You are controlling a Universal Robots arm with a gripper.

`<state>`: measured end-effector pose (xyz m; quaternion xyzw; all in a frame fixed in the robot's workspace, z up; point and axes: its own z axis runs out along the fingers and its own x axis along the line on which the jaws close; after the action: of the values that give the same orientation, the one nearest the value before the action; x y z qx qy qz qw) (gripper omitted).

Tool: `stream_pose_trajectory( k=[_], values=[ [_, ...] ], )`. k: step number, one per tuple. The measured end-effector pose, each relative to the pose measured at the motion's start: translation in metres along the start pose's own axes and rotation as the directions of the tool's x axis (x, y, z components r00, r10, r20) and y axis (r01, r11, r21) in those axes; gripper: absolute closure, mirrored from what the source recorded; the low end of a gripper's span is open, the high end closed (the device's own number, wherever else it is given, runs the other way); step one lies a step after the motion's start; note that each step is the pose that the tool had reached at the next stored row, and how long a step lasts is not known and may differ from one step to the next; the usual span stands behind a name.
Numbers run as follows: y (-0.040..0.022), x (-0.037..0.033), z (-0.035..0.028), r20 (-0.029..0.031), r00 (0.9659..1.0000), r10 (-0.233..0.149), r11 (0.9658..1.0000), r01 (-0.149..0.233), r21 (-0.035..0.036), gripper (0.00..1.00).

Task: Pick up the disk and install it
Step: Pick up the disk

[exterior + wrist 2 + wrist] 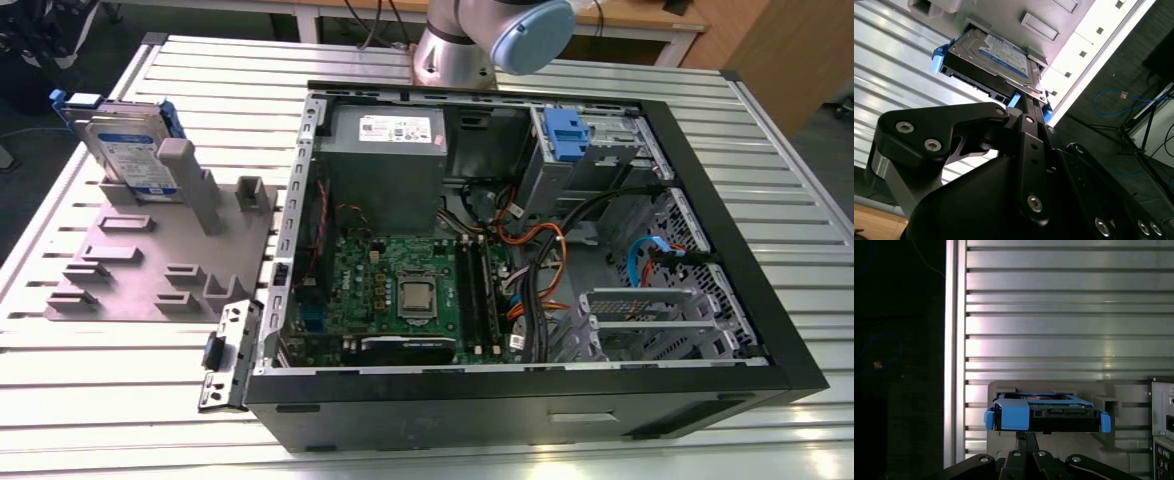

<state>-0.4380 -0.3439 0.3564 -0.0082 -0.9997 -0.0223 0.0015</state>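
Note:
The disk (130, 150) stands on edge in a slot at the back of the grey fixture (147, 275), at the exterior view's left. It is silver-grey with a white-and-blue label and a bright blue bracket. In both wrist views the disk (996, 55) (1046, 412) sits just beyond my gripper (1021, 102) (1026, 436). The black fingers are drawn together in a narrow stem and hold nothing. The exterior view shows nothing touching the disk.
An open computer case (787, 330) lies to the right of the fixture, with a motherboard (400, 290), cables and a drive bay with a blue latch (566, 135). The arm's base (461, 45) stands behind the case. The ribbed metal table (120, 380) ends near the fixture.

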Motion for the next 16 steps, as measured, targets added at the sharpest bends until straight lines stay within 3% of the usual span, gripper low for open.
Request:
stream_pose_trajectory(
  k=[16],
  values=[
    [0.0000, 0.0000, 0.0000, -0.0028, 0.9980, -0.063, 0.9980, 0.063, 0.0001, 0.89]
  ],
)
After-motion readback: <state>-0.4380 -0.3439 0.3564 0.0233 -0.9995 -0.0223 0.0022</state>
